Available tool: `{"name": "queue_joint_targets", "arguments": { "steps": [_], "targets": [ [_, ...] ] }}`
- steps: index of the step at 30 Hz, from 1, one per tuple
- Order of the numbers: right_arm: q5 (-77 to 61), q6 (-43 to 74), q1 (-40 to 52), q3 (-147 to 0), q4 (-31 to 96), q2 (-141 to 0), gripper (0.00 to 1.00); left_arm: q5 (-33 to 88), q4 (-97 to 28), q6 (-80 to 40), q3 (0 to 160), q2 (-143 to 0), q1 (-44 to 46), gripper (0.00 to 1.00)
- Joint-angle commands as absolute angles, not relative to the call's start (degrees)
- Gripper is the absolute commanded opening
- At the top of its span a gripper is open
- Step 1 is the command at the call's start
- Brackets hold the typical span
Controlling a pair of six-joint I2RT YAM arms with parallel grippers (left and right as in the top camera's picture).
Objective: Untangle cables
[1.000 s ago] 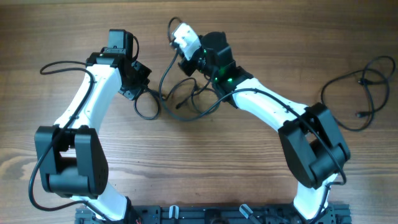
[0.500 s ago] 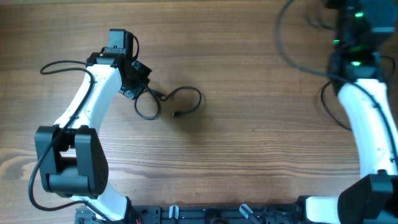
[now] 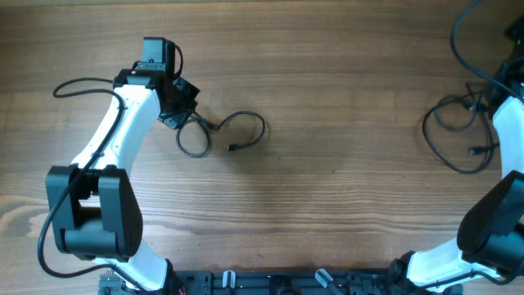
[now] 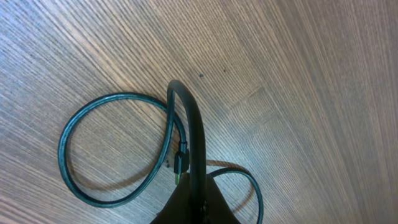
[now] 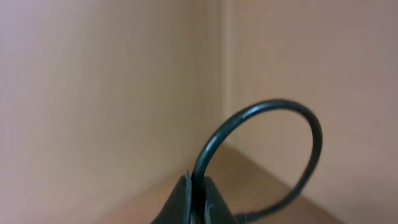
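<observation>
My left gripper (image 3: 185,119) is shut on one black cable (image 3: 246,123) at the table's left of centre. That cable makes a small loop (image 4: 118,149) on the wood, and its plug end (image 3: 233,148) lies free. In the left wrist view the held stretch (image 4: 198,137) arches up from the shut gripper (image 4: 198,202). My right gripper (image 5: 198,193) is shut on a second cable (image 5: 292,112), which curls in the air before a plain wall. In the overhead view that cable (image 3: 463,45) hangs at the far right edge, and the right gripper itself is out of that frame.
A loose pile of further black cables (image 3: 458,135) lies on the wooden table (image 3: 344,188) at the right, beside the white right arm (image 3: 508,131). The left arm (image 3: 115,139) reaches up the table's left side.
The right arm has swung from the table's middle to the far right edge, pulling its cable out of the tangle. The left arm has stayed put with its cable.
</observation>
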State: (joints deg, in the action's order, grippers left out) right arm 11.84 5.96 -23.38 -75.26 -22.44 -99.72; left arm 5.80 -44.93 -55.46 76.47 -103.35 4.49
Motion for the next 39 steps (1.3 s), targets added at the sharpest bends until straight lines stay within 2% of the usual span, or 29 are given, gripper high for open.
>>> {"name": "queue_joint_targets", "arguments": {
  "steps": [1, 6, 9, 10, 11, 12, 16, 19, 23, 25, 28, 30, 33, 34, 35, 37, 38, 39],
  "targets": [
    [5.9, 5.5, -20.5, -76.2, -28.6, -95.8, 0.04, 5.0, -44.5, -56.0, 76.7, -104.0, 4.4, 0.04],
    [9.1, 6.1, -20.1, -76.2, -34.3, -98.9, 0.04, 5.0, -44.3, -56.0, 76.7, -104.0, 4.4, 0.04],
    [9.6, 4.6, -20.1, -77.0, -36.6, -107.1, 0.04, 5.0, -44.0, -56.0, 76.7, -104.0, 4.4, 0.04],
    [9.6, 4.2, -20.1, -78.0, -36.2, -111.7, 0.11, 5.0, -43.9, -56.0, 76.7, -104.0, 4.4, 0.04],
    [9.6, 4.3, -20.1, -78.9, -35.2, -115.5, 0.49, 5.0, -43.9, -56.0, 76.7, -104.0, 4.4, 0.04],
    [9.3, 4.3, -20.1, -79.5, -33.0, -117.8, 1.0, 5.0, -43.9, -56.0, 76.7, -104.0, 4.4, 0.04],
    [7.4, 9.1, -20.1, -80.3, -23.2, -121.5, 1.0, 4.4, -43.9, -55.8, 76.7, -104.0, 4.4, 0.04],
    [7.4, 9.0, -20.1, -81.1, -18.0, -119.6, 1.0, 4.1, -43.9, -55.8, 76.7, -104.0, 4.4, 0.04],
    [1.8, 9.0, -19.4, -85.9, -3.3, -115.7, 1.0, 4.2, -43.9, -55.8, 76.7, -104.0, 4.4, 0.04],
    [-6.1, 9.2, -18.3, -86.9, 0.8, -113.0, 1.0, 4.7, -43.9, -55.7, 76.7, -104.0, 4.5, 0.04],
    [-30.9, 9.3, -15.7, -86.9, 1.8, -108.6, 1.0, 9.5, -41.3, -47.9, 76.7, -104.0, 6.2, 0.04],
    [-41.3, 12.4, -13.1, -86.9, 2.5, -107.2, 1.0, 13.1, -38.3, -44.2, 76.7, -104.0, 8.1, 0.04],
    [-55.5, 17.6, -9.7, -86.9, 2.9, -107.0, 1.0, 17.5, -34.7, -43.2, 76.7, -104.0, 10.8, 0.09],
    [-57.6, 18.9, -8.5, -86.9, 4.3, -107.0, 1.0, 19.3, -33.6, -43.2, 76.7, -104.0, 11.8, 0.13],
    [-57.7, 20.3, -7.7, -86.9, 6.1, -107.0, 1.0, 20.8, -32.5, -43.2, 76.7, -104.0, 13.1, 0.22],
    [-58.1, 18.5, -6.6, -86.7, 8.2, -107.0, 1.0, 19.6, -32.2, -43.2, 76.7, -104.0, 14.7, 0.69],
    [-58.1, 14.4, -6.2, -86.6, 10.0, -107.0, 1.0, 18.2, -32.6, -43.2, 76.7, -104.0, 15.0, 1.0],
    [-57.9, 11.4, -5.9, -86.6, 12.1, -107.0, 1.0, 17.1, -33.0, -43.2, 76.7, -104.0, 15.0, 1.0]
  ]
}}
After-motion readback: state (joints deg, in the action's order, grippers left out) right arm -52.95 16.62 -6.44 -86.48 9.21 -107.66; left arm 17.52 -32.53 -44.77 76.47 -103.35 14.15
